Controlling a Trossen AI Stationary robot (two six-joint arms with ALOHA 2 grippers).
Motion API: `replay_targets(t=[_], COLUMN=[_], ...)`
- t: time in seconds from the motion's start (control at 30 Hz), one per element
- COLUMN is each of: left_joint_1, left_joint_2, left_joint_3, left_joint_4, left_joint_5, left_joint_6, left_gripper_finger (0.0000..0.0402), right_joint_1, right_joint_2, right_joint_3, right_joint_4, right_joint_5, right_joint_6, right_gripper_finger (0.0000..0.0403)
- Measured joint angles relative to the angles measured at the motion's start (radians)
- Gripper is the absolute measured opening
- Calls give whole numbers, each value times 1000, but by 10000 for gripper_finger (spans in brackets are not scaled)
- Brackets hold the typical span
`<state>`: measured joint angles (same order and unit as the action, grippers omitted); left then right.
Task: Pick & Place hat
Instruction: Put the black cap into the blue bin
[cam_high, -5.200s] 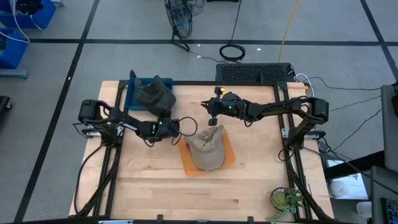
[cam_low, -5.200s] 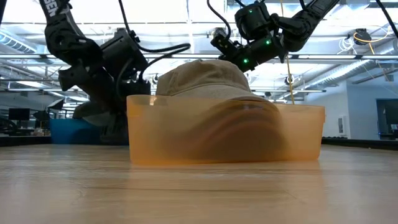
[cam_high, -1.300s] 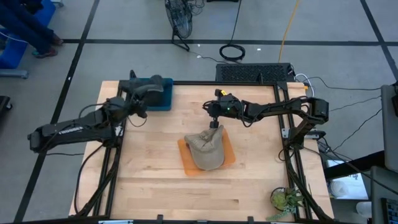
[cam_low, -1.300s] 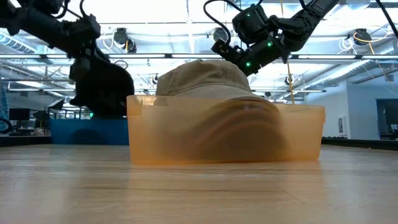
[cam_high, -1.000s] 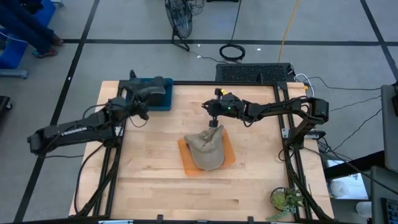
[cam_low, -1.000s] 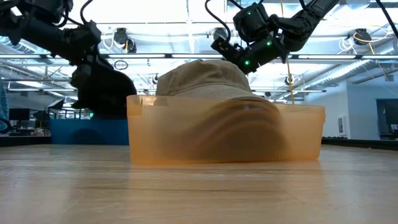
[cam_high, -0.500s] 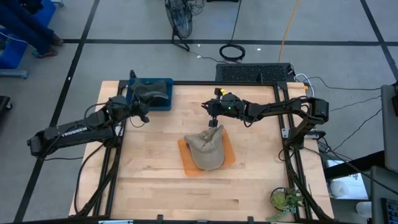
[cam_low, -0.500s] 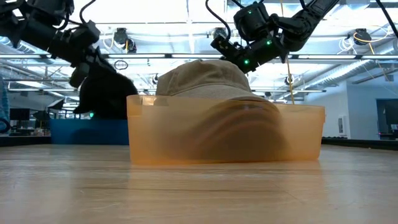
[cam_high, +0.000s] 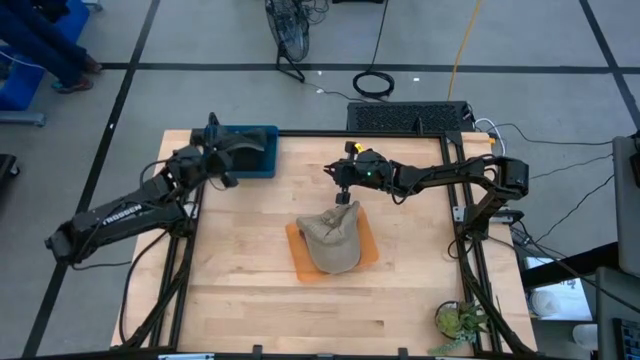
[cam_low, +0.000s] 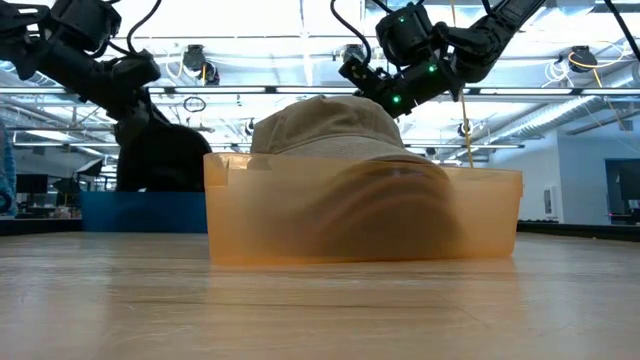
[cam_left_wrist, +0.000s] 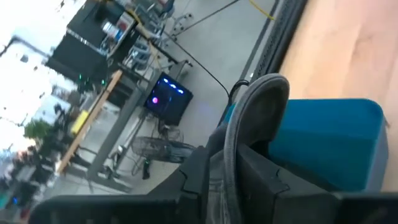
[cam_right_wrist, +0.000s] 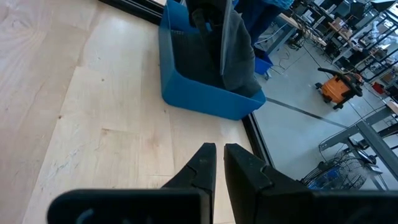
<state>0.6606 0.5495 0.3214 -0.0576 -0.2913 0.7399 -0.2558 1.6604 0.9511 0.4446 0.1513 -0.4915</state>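
Note:
A tan hat (cam_high: 330, 238) lies crown up in an orange tray (cam_high: 300, 265) at the table's middle; in the low view the tan hat (cam_low: 325, 125) rises above the tray's wall (cam_low: 360, 215). A dark grey hat (cam_high: 242, 150) sits over a blue bin (cam_high: 262, 165) at the far left corner, with my left gripper (cam_high: 222, 162) shut on it. My right gripper (cam_high: 341, 185) hovers shut above the tan hat's far side, touching nothing. Its wrist view looks past the shut gripper (cam_right_wrist: 216, 152) to the blue bin (cam_right_wrist: 205, 93) and the dark hat (cam_right_wrist: 235, 50). My left gripper pinches the dark hat between its two fingers, on the fabric just behind the brim (cam_left_wrist: 227, 177). The curved brim (cam_left_wrist: 261, 102) sticks out past the fingertips. The hat hangs below the fingers, its lower part (cam_right_wrist: 236, 68) inside the blue bin.
A black frame rail (cam_high: 300, 133) runs along the table's far edge behind the bin. A small potted plant (cam_high: 458, 322) stands at the near right corner. Bare wood lies between the bin and the tray and along the near side.
My left gripper has swung toward the table's far edge and rolled, carrying the dark hat. The hat has come from just above the blue bin's near side to hang higher, over and into the bin. My right gripper has kept still.

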Motion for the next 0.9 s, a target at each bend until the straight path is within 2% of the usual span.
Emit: replay_targets(t=[0.3, 0.5, 0.67, 0.77, 0.9], left_joint_1=[13, -12, -14, -14, -14], left_joint_2=[0, 0, 0, 0, 8], left_joint_3=[0, 0, 0, 0, 0], left_joint_4=[12, 42, 25, 24, 24], left_joint_5=[4, 37, -2, -30, -51], left_joint_6=[-74, -246, -286, -320, -460], left_gripper_finger=[71, 71, 72, 86, 131], right_joint_1=[0, 0, 0, 0, 0], right_joint_2=[0, 0, 0, 0, 0], right_joint_3=[0, 0, 0, 0, 0], right_joint_4=[0, 0, 0, 0, 0], right_joint_5=[0, 0, 0, 0, 0], right_joint_6=[0, 0, 0, 1, 8], right_gripper_finger=[20, 20, 20, 20, 20])
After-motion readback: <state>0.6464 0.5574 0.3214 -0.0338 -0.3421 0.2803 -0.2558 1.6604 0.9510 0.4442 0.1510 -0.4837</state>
